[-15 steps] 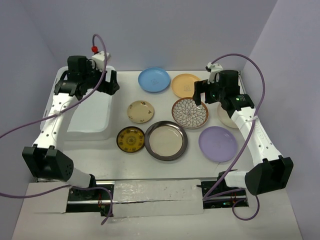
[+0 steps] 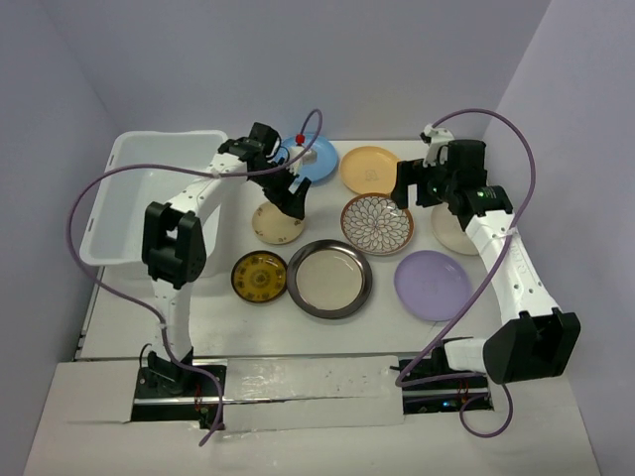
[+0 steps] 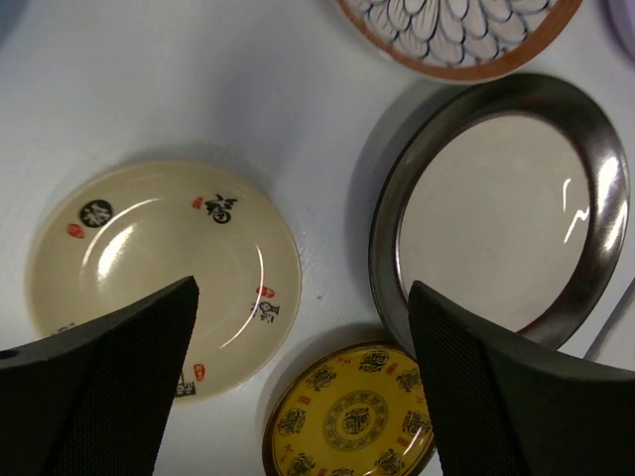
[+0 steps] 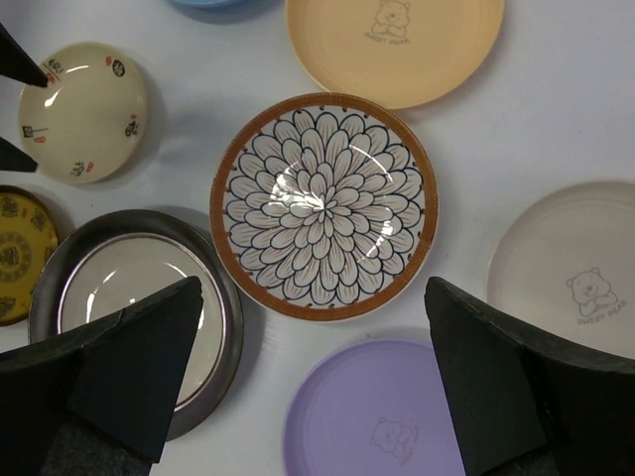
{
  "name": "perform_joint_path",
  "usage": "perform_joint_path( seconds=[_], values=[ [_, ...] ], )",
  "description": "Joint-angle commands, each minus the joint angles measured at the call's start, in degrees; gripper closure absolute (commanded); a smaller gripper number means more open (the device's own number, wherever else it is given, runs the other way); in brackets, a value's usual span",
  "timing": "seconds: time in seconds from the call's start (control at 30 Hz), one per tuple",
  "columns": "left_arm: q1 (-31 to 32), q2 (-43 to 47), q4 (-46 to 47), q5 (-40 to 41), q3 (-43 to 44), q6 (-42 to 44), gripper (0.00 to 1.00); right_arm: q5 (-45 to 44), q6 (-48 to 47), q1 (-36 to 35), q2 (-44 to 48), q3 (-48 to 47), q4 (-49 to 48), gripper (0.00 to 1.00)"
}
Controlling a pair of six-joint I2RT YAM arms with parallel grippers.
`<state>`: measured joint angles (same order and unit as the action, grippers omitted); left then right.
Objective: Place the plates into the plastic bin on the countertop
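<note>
The left wrist view shows the left gripper [image 3: 303,288] spread wide above the small cream plate [image 3: 159,258], whose red and black marks the top view loses. The right wrist view shows the right gripper [image 4: 314,283] equally wide over the floral plate [image 4: 323,205]. Only the top view takes in the white bin [image 2: 164,139] at upper left, with the plates [image 2: 432,285] on the table [image 2: 327,335] beside it; half a second ago the left gripper hung over that bin.

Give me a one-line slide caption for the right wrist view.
Right gripper, open, hovers over the floral plate, with the orange plate and lavender plate beside it.
</note>
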<state>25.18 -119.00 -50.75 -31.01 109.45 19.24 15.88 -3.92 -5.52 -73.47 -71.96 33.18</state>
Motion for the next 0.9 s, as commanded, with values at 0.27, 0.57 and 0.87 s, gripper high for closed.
perform_joint_path(
  seconds=[0.27,0.57,0.87],
  values=[
    [5.2,-10.1,-7.2,-5.4,6.7,7.5,0.13,5.8,0.1,5.0,2.7,-0.7,3.3,0.0],
    [5.5,-14.7,-6.5,-8.5,4.6,10.8,0.19,6.4,-0.2,5.1,2.6,-2.0,4.7,0.0],
    [7.6,-15.2,-5.0,-10.0,-0.4,14.8,0.23,6.3,-0.4,5.1,1.8,-1.4,4.4,0.0]
  ],
)
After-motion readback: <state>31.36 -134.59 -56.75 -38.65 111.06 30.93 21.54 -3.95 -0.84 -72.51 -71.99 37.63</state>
